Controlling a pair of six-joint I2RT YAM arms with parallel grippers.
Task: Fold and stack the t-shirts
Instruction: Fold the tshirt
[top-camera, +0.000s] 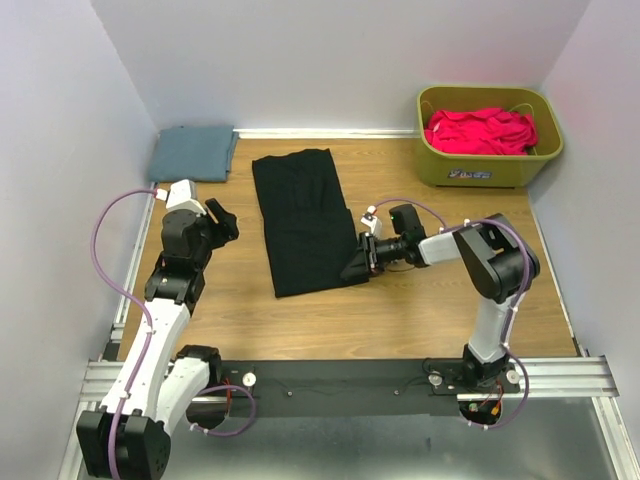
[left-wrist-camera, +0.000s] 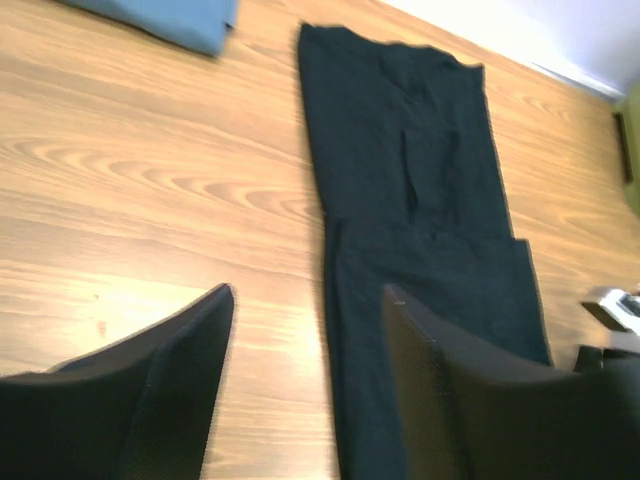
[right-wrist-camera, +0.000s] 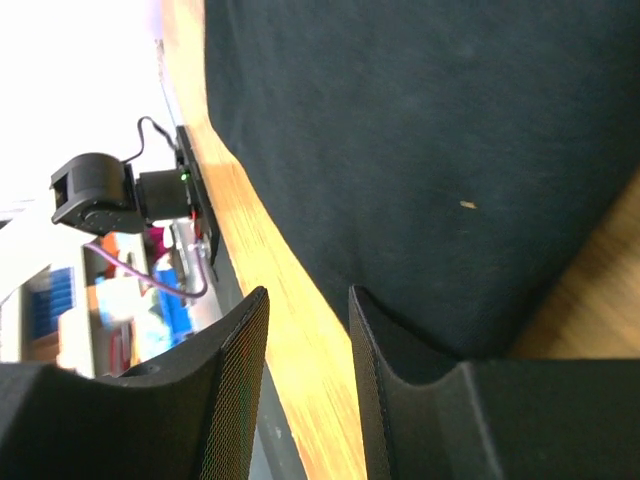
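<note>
I hold the right gripper (top-camera: 356, 262) low at the near right corner of the long black cotton t-shirt (top-camera: 300, 220), which lies as a lengthwise strip mid-table. Its fingers are slightly parted and grip nothing. The left gripper (top-camera: 224, 218) hovers spread wide, left of the cloth. To fold well, I judge both should pinch the near hem corners together and carry it evenly toward the collar end.

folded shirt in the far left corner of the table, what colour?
Plain, no pattern: the grey-blue folded shirt shows best in the top external view.
</note>
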